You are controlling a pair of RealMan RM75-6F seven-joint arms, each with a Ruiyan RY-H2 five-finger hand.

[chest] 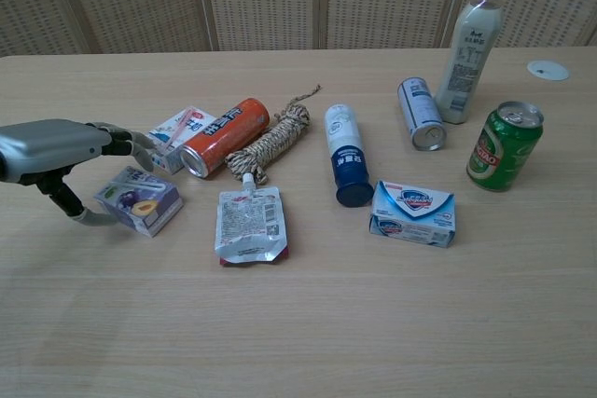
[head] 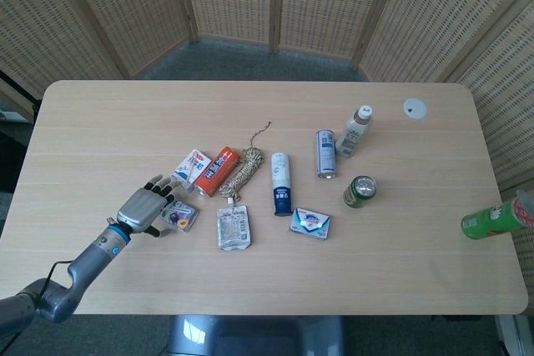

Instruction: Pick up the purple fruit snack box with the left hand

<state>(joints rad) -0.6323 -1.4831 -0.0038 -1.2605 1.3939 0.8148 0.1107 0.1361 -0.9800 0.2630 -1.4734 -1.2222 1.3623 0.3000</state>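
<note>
The left hand's fingers spread wide over the purple box at the left of the frame, thumb low at its near-left side; whether they touch it I cannot tell. The left hand hides part of the box in the head view, left of centre. Both views show the thumb under the palm. The box lies flat on the bench, just below a white carton and an orange can, with a pouch near its right. Bare bench lies left and below. Only the head view shows a green can at the right edge; the right hand is hard to make out there.
</note>
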